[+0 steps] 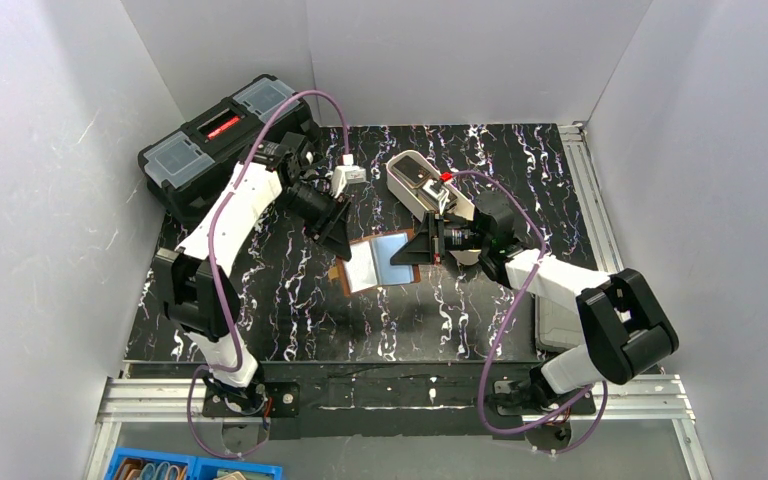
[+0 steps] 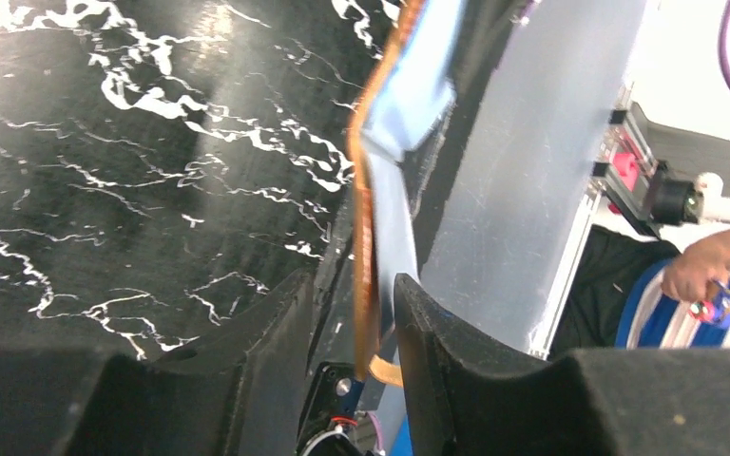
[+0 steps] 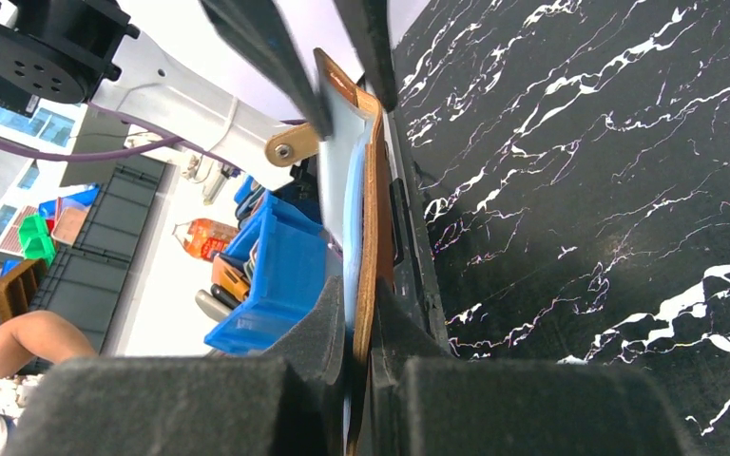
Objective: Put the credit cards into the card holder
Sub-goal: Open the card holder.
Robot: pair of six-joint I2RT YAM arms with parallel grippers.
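Observation:
The card holder (image 1: 375, 262), brown leather with blue-grey lining, is spread open above the black marbled table between my two grippers. My right gripper (image 1: 418, 250) is shut on its right edge; in the right wrist view the pads (image 3: 333, 323) press the leather (image 3: 373, 190) from both sides. My left gripper (image 1: 335, 240) straddles the left edge. There the brown edge (image 2: 366, 237) runs between the fingers (image 2: 437, 351), with a gap on one side. I cannot make out the credit cards in any view.
A big black toolbox (image 1: 225, 140) stands at the back left. A white oblong tray (image 1: 400, 172) sits behind the right gripper. A flat grey object (image 1: 560, 320) lies at the table's right edge. Blue bins (image 3: 276, 275) stand beyond the near edge.

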